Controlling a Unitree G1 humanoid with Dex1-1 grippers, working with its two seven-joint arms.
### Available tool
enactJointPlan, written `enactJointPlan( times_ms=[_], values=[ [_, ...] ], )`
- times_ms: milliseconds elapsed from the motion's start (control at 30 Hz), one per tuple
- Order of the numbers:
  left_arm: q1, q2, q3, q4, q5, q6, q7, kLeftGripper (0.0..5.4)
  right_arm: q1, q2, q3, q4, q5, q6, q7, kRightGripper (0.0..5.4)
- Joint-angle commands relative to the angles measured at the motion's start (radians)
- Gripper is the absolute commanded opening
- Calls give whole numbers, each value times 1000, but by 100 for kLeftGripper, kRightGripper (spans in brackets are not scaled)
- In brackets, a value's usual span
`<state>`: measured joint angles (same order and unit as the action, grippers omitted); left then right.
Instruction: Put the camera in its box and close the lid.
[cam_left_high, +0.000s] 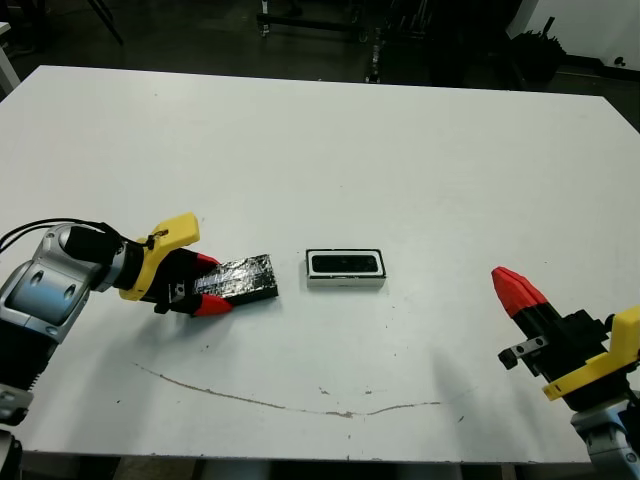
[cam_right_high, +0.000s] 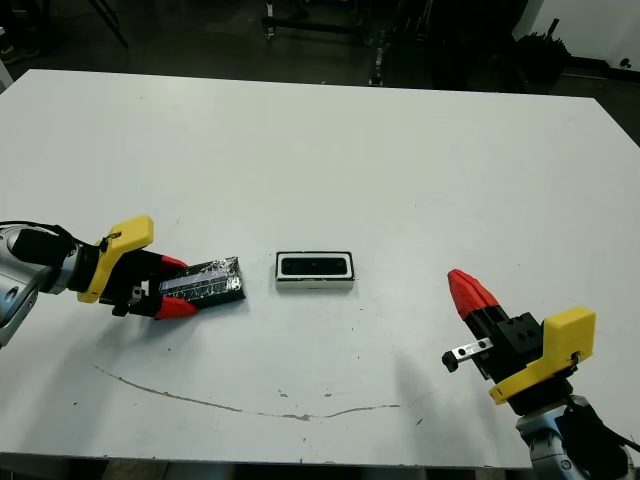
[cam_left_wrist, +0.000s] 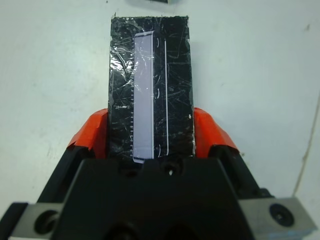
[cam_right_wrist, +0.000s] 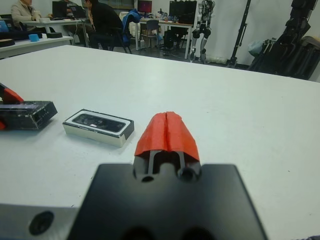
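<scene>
lid (cam_left_wrist: 150, 90): glossy, wrinkled film | table (cam_left_high: 400, 150): matt white, possibly laminate

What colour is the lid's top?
Glossy black with wrinkled, shiny reflections and a pale stripe along the lid; best seen in the left wrist view.

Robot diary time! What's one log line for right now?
left gripper: shut on lid | right gripper: shut, empty, apart | camera: in box | box: uncovered
</scene>
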<state>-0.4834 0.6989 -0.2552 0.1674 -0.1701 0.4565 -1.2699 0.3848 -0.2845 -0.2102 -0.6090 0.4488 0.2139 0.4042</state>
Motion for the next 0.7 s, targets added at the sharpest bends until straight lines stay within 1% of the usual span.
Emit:
enactJointPlan(
  times_ms=[33,133,233,300,400,533,700],
  values=[
    [-16,-11,20,-31,-30,42,9,316,5,-9,0,0,-14,-3,-6,0],
    [-32,-33,40,-52,-65,68,20,316,5,-8,-1,1,-10,2,-7,0],
    [-51,-65,46,-67,-77,77,52,316,2,-3,2,11,-1,-6,3,0],
    [-62,-96,37,-59,-76,89,77,316,2,-2,4,12,4,0,2,0],
    [-71,-135,5,-45,-58,66,99,316,0,-5,9,15,-10,-15,4,0],
    [-89,-183,-34,12,-28,41,122,316,5,0,9,13,-3,-16,0,0],
    [-103,-232,-60,70,0,9,143,316,9,-1,12,11,-18,-25,-4,0]
  ],
)
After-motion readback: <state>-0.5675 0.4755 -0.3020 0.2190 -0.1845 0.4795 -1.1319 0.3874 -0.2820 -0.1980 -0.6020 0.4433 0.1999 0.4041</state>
